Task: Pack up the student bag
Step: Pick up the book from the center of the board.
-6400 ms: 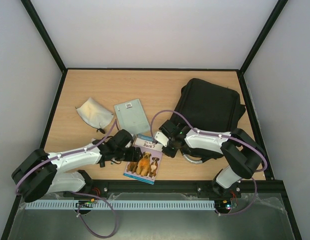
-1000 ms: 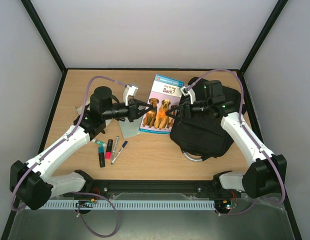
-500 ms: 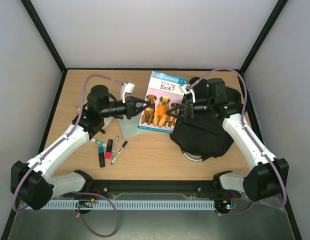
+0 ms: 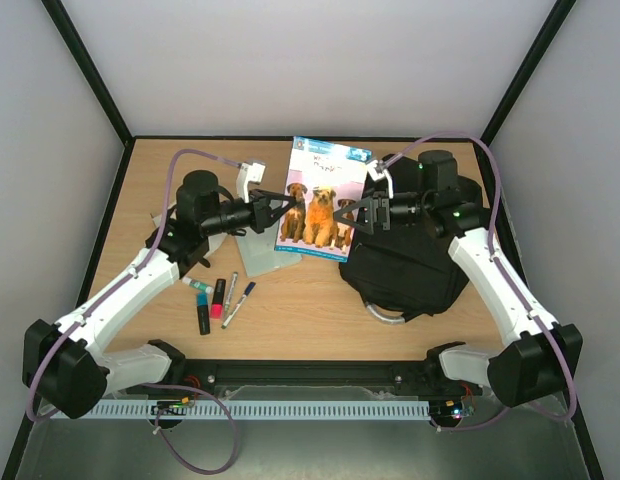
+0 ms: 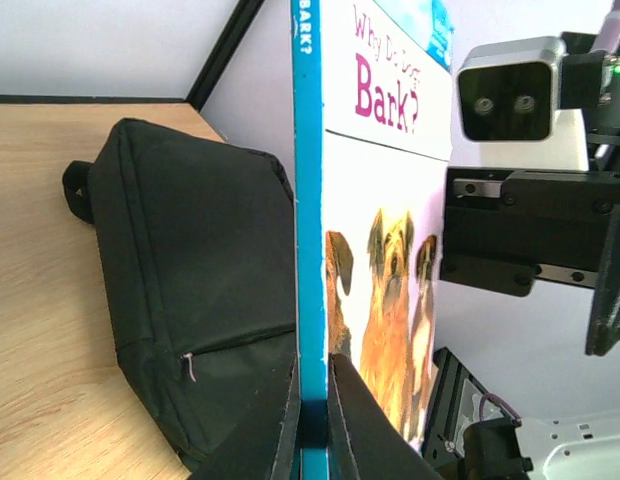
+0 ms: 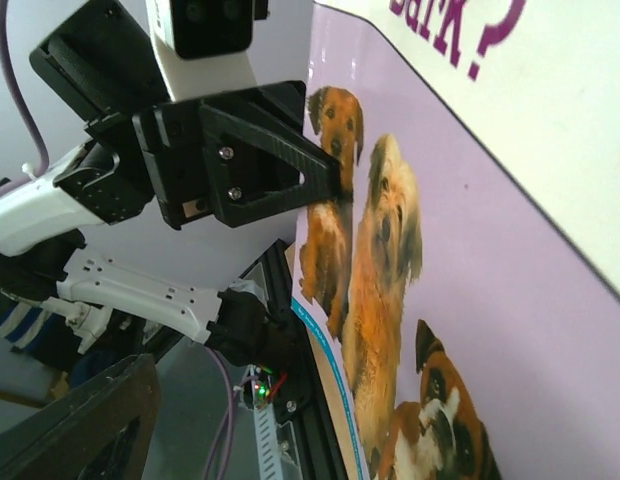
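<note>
The left end effector (image 4: 281, 212) is clamped narrow on the spine edge of a dog book (image 4: 318, 205), holding it upright above the surface (image 4: 310, 320). The right end effector (image 4: 356, 215) stands wide at the book's opposite edge. The black bag (image 4: 410, 265) lies flat near the surface's right edge, toward the far corner.

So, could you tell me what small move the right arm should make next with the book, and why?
Probably close the right gripper on the free edge of the book: its jaws stand open there, while only the left gripper pinches the spine.
</note>
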`<action>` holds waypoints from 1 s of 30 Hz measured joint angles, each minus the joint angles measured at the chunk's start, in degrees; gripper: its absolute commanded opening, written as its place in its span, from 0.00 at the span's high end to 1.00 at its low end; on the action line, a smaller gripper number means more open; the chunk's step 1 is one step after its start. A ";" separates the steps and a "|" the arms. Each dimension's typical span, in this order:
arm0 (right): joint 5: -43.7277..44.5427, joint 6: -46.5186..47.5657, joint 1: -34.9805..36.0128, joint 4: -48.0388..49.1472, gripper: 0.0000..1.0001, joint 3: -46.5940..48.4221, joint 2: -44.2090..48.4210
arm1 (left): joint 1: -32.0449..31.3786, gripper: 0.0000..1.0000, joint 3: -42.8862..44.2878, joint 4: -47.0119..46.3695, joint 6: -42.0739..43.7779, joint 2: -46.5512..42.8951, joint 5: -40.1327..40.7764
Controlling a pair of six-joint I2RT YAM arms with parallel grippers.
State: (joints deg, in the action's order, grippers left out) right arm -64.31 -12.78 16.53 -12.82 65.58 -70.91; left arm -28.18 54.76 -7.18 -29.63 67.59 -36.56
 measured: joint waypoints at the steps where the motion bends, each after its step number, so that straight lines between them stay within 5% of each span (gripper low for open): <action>1: 0.13 -0.83 0.00 0.35 0.24 0.11 0.11 | 0.00 0.98 -0.07 0.04 -0.04 0.02 0.35; 13: 6.36 -8.07 -0.02 3.17 0.78 1.03 -0.46 | 0.24 0.95 -1.57 -1.51 -2.51 0.37 0.55; 17: 7.52 -7.06 -0.02 3.32 0.90 1.14 -1.14 | 0.31 0.53 -1.95 -1.75 -2.03 0.66 -0.83; 20: 7.48 -3.96 0.00 2.69 0.94 1.11 -1.18 | 0.42 0.41 -2.14 -1.53 -1.14 1.44 -2.99; 24: 6.95 2.64 0.04 -1.18 0.97 1.11 -1.22 | 0.42 0.45 -2.12 -1.36 0.50 3.61 -6.25; 30: 5.84 10.23 0.04 -6.69 0.97 0.15 -1.31 | 0.46 0.72 -2.10 -1.92 1.05 5.27 -9.60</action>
State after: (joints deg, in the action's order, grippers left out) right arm -58.48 -2.55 16.58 -19.51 65.73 -72.23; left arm -27.73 52.66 -9.10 -28.58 72.86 -46.15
